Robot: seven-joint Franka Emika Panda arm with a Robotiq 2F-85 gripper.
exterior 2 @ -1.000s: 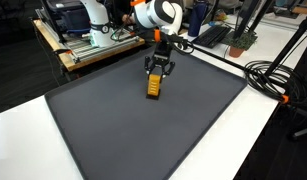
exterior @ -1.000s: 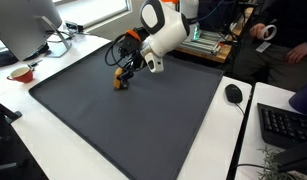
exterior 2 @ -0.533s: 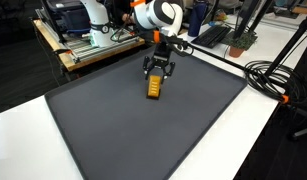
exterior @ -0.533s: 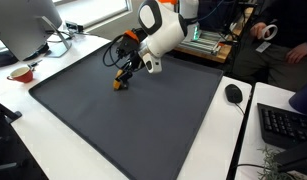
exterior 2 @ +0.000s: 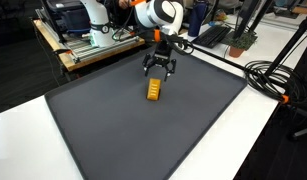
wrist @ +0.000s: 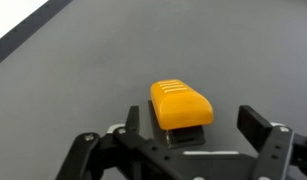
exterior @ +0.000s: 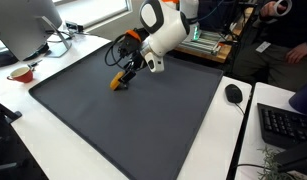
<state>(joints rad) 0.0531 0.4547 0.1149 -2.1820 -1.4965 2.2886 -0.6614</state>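
A small yellow stapler (wrist: 180, 106) with a dark metal base is on the dark grey mat (exterior 2: 123, 120). In both exterior views the stapler (exterior: 117, 81) (exterior 2: 154, 90) stands tilted on its end on the mat near its far side. My gripper (wrist: 193, 128) hangs just above it, open, with its black fingers (wrist: 255, 127) spread on either side and clear of the stapler. In an exterior view the gripper (exterior 2: 159, 68) sits a little above the stapler's far end. Nothing is held.
A computer mouse (exterior: 233, 93) and a keyboard (exterior: 285, 126) lie on the white desk beside the mat. A red cup (exterior: 21, 73) stands near a monitor (exterior: 23, 25). Cables (exterior 2: 273, 80) run along the mat's edge. A person sits behind the desk.
The gripper has opened and let go of the stapler, which now stands tilted on its end on the mat. The gripper has moved slightly sideways above it.
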